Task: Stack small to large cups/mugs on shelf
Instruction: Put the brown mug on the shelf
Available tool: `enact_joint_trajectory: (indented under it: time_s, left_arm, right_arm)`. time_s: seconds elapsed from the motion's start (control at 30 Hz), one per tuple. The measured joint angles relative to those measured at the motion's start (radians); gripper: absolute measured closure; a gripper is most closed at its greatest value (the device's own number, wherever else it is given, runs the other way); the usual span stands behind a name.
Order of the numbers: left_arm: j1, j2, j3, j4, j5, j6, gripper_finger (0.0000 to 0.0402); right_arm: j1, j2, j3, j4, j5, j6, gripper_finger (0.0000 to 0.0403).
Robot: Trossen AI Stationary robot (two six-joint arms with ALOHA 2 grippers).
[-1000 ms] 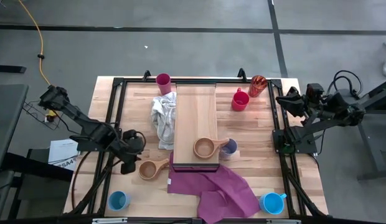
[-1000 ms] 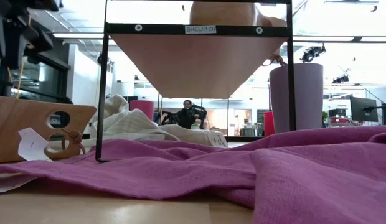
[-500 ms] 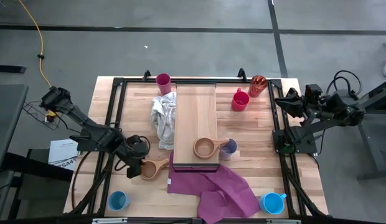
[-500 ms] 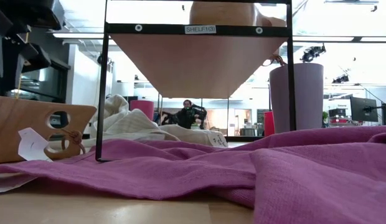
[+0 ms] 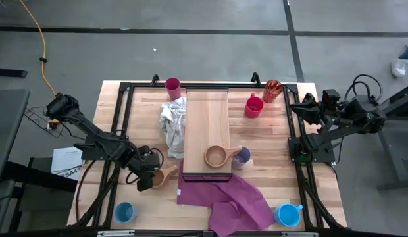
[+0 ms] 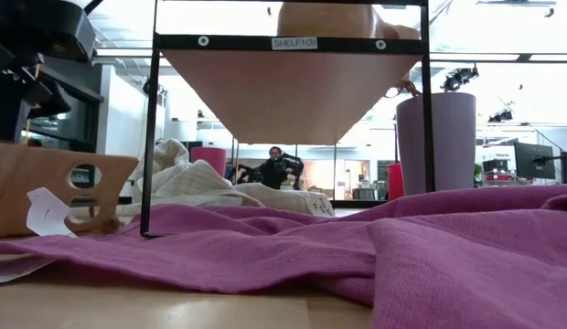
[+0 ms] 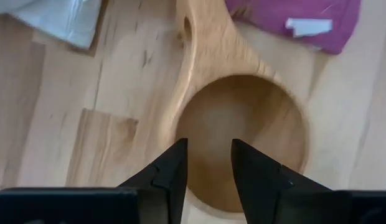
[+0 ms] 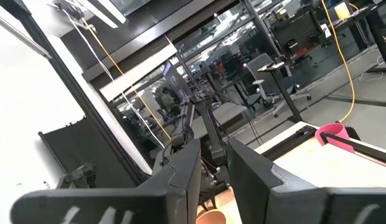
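Observation:
A tan wooden handled cup (image 5: 168, 174) stands on the table left of the shelf (image 5: 207, 122); its bowl (image 7: 243, 124) fills the left wrist view. My left gripper (image 5: 151, 178) hangs open just over that bowl, pointing steeply down, one finger (image 7: 174, 168) over the rim on the handle side and the other (image 7: 249, 168) over the hollow. A second wooden cup (image 5: 217, 156) sits on the shelf's near end. My right gripper (image 8: 213, 165) is raised at the table's right edge, open, with nothing between its fingers. My left gripper comes at the wooden cup's rim (image 7: 180, 118) from above, one finger outside the bowl and one inside. Whether either finger touches the cup I cannot tell. The cup stands upright on the table.
A lavender tumbler (image 5: 242, 156) stands right of the shelf. A red mug (image 5: 254, 105), an orange-red tumbler (image 5: 272, 90) and a magenta tumbler (image 5: 172, 85) stand at the back. Blue mugs (image 5: 125, 212) (image 5: 287, 214) sit at the near corners. A purple cloth (image 5: 224, 197) and a pale cloth (image 5: 172, 125) lie by the shelf.
My left gripper has come down and gone toward the table's near edge and a little to the right, ending over the wooden cup's bowl. Its fingers have stayed open.

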Motion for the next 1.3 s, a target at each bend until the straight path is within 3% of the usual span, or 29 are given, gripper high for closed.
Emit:
enact_joint_trajectory:
  time_s: [0.43,0.7,1.3]
  left_arm:
    - [0.000,0.003,0.005,0.051,-0.010,0.005,0.0291]
    - [0.001,0.003,0.083,-0.061,-0.112,0.095,0.0291]
    - [0.001,0.013,0.081,-0.178,-0.056,0.100,0.0291]
  right_arm:
    - [0.000,0.000,0.000,-0.001,-0.002,0.000,0.0330]
    - [0.000,0.000,0.000,-0.001,-0.002,0.000,0.0330]
    - [0.000,0.000,0.000,-0.002,-0.002,-0.003,0.0330]
